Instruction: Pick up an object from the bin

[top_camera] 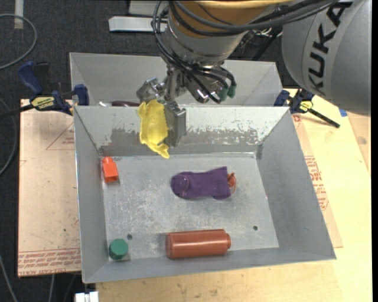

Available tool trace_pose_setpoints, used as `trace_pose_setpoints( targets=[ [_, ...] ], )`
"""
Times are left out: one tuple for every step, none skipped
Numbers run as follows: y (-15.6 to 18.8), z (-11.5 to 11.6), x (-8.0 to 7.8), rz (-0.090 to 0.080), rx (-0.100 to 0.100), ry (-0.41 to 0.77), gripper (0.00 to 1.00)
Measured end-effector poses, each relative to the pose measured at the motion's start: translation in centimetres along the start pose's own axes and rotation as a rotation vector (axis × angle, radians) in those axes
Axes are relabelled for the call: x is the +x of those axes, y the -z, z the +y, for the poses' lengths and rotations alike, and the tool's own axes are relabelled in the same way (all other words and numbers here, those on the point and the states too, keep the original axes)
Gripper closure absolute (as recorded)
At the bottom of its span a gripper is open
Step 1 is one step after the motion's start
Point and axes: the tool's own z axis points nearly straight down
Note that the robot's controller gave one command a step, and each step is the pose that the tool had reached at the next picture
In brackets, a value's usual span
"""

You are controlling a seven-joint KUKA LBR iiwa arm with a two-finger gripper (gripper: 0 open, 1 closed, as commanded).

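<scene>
The arm (333,59) is a thick, rounded, pale grey casing with black KUKA lettering (326,44). An orange-tan ring (218,12) bands the wrist, and black cables (204,76) loop beneath it. The hand (165,137) is bare grey metal with flat, slab-like fingers (176,127).

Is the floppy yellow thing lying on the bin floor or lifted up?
Lifted up. The yellow thing hangs pinched in the gripper, above the floor where the purple thing lies.
</scene>
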Motion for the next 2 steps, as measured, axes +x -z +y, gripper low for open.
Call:
trace_pose_setpoints(
  targets=[
    [1.7,0.3,-0.5,0.004,-0.001,-0.017,0.0],
    [-1.7,-0.8,-1.5,-0.002,-0.001,-0.073,0.0]
  ],
)
